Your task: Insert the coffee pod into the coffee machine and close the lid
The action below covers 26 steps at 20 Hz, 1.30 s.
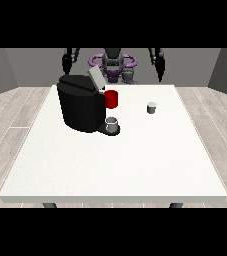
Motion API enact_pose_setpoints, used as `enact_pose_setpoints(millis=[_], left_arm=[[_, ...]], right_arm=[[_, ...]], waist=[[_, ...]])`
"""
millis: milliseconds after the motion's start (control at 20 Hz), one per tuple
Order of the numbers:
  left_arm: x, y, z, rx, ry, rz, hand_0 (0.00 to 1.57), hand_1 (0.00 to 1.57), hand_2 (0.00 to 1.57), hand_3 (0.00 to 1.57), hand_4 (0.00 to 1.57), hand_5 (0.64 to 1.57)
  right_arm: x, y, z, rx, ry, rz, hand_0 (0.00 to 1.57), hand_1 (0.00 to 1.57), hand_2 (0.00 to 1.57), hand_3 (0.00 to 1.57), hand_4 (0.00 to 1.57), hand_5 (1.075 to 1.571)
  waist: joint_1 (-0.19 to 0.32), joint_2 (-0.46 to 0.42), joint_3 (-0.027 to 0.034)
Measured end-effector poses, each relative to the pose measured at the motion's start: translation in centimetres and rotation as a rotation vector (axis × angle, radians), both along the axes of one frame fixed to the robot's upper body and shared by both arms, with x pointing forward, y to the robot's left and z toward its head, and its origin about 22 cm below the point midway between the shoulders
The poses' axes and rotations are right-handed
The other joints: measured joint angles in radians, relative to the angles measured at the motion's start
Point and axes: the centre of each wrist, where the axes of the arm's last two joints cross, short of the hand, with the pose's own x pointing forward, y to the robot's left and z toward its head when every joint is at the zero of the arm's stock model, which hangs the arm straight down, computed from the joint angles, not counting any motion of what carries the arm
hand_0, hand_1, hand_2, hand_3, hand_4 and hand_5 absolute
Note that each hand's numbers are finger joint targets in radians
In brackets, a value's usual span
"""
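The pod (151, 107) is seen upright on the white counter (115, 165), well right of the machine (80, 102), whose lid (96, 78) is raised. A cup (112, 124) sits at its base. Both hands (66, 61) (159, 64) are held high behind the counter, nothing held; finger spread cannot be told
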Motion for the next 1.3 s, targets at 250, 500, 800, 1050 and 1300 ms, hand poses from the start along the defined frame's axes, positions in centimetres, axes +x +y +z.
enact_pose_setpoints(millis=[250, 500, 800, 1050, 1300], left_arm=[[0.2, 1.9, 0.2, 0.082, -0.033, -0.085, 0.00, 0.00, 0.00, 0.00, 0.00, 1.571], [-0.2, 3.3, 1.2, 0.218, -0.091, -0.219, 0.00, 0.00, 0.00, 0.00, 0.00, 1.571], [2.1, 5.2, 2.8, 0.362, -0.100, -0.234, 0.00, 0.00, 0.00, 0.00, 0.00, 1.571], [4.7, 6.9, 4.6, 0.464, -0.045, -0.235, 0.00, 0.00, 0.00, 0.00, 0.00, 1.571], [6.9, 8.4, 5.8, 0.567, 0.003, -0.227, 0.00, 0.00, 0.00, 0.00, 0.00, 1.571]], right_arm=[[0.4, -0.4, -0.4, -0.011, 0.034, -0.014, 0.00, 0.00, 0.00, 0.00, 0.00, 1.571], [0.1, -1.5, -1.4, -0.101, 0.027, -0.133, 0.00, 0.00, 0.00, 0.00, 0.00, 1.571], [1.1, -0.4, -1.0, -0.154, -0.021, -0.151, 0.00, 0.00, 0.00, 0.00, 0.00, 1.571], [2.0, 1.5, -0.1, -0.160, -0.048, -0.116, 0.00, 0.00, 0.00, 0.00, 0.00, 1.571], [2.9, 3.5, 0.7, -0.144, -0.068, -0.088, 0.00, 0.00, 0.00, 0.00, 0.00, 1.571]], waist=[[0.012, -0.003, -0.0006], [0.024, -0.016, -0.0007], [-0.023, 0.033, -0.0008], [-0.066, 0.068, -0.0008], [-0.107, 0.127, -0.0009]])
